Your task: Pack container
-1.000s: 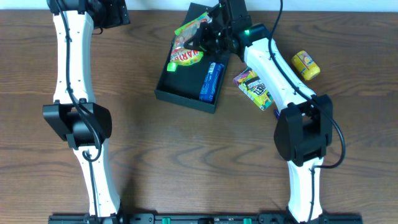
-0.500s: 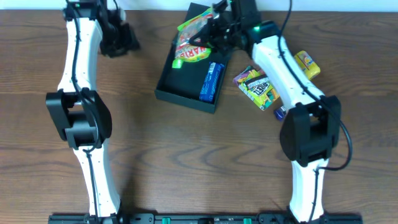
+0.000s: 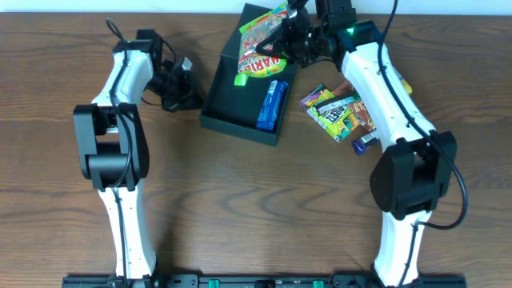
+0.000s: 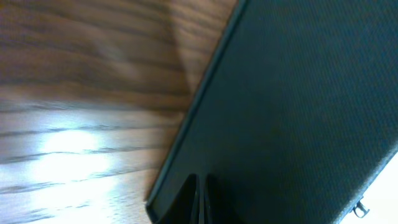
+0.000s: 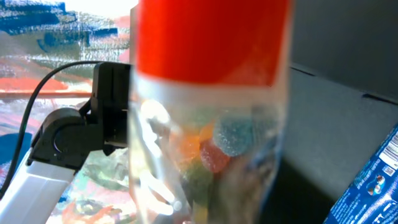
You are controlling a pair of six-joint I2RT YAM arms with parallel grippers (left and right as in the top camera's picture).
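The left pincer (image 4: 200, 196) is squeezing its two fingers tight together, and nothing is sitting between them. The container (image 3: 232, 96), a dark flat box, is lying right in front of this pincer. Its dark side is filling most of the left wrist view. The fingertips are sitting at the box's edge, but I cannot tell if they are touching it. The brown tabletop (image 3: 240, 200) is showing off to one side of the pincer.

The right pincer (image 3: 290, 36) is clenching a candy bag (image 3: 262, 50) and holding it up in the air. The bag is hanging just in front of this pincer, so close that it is filling the right wrist view with its red band and clear window of gummies. The far end of the container is sitting under the bag. A blue packet (image 3: 272, 104) is lying inside the container, lower down and off to one side of the right pincer. Some snack packets (image 3: 336, 112) are lying on the tabletop outside the box, back behind the right pincer and beside its arm.
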